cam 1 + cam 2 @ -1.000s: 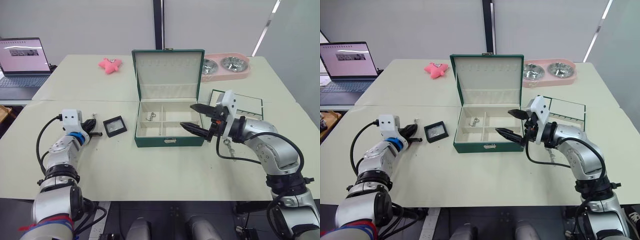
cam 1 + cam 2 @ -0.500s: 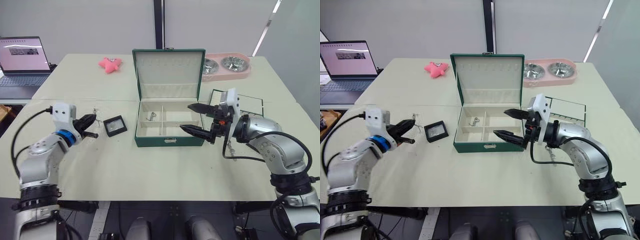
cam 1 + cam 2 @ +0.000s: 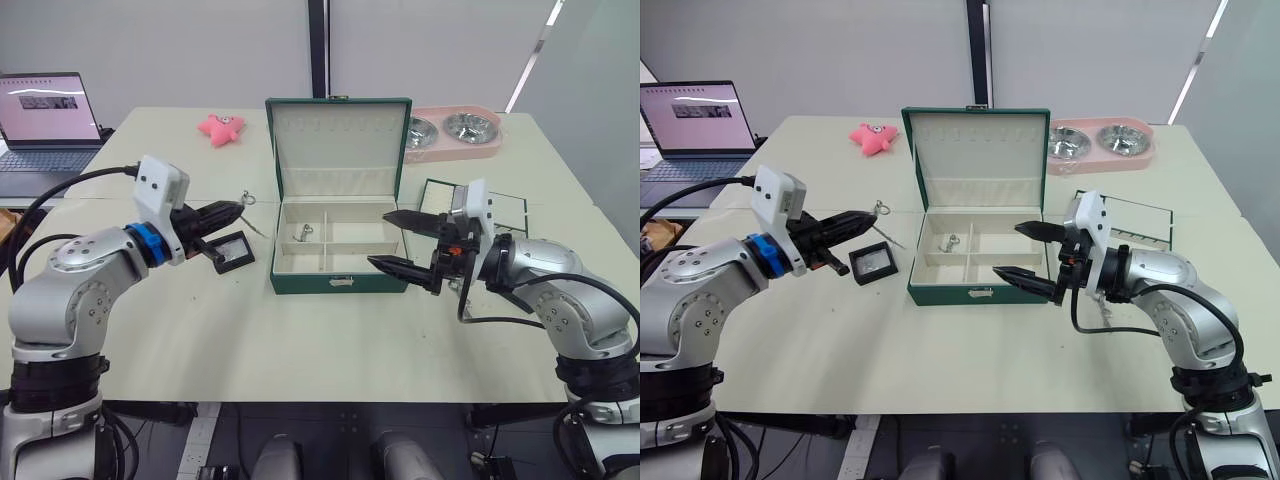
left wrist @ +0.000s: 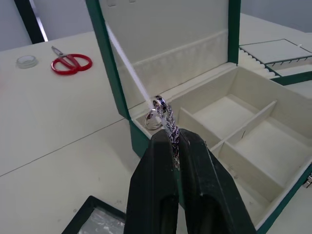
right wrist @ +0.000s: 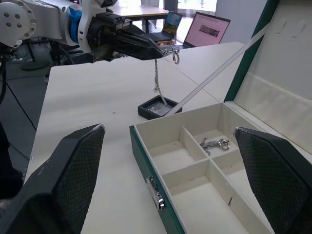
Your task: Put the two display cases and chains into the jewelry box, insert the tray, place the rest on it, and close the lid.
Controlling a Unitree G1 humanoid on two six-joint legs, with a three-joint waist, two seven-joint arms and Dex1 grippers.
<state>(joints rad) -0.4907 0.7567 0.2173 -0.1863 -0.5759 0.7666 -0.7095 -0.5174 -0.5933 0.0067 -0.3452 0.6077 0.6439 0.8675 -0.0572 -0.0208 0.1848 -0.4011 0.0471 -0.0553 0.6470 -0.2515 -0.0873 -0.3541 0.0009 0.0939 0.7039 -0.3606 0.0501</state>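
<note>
The box (image 3: 338, 255) stands open on the table (image 3: 300, 340), its lid (image 3: 337, 145) upright behind the cream compartments. One chain (image 5: 213, 143) lies in the back-left compartment. A second chain (image 3: 884, 222) hangs in the air just left of the box, pinched at its ring end by the left gripper (image 3: 865, 217), whose fingers are pressed together on it; the free end dangles over a display case (image 3: 872, 264) lying flat on the table near the box's left wall. The right gripper (image 3: 400, 242) hovers at the box's right front corner, fingers wide apart and holding nothing. The tray (image 3: 505, 209) lies on the table right of the box, behind the right arm. Behind the box's right side sits a pink double bowl dish (image 3: 455, 132); behind its left side, a pink toy (image 3: 220, 128). A laptop (image 3: 42, 118) stands well left of the box.
</note>
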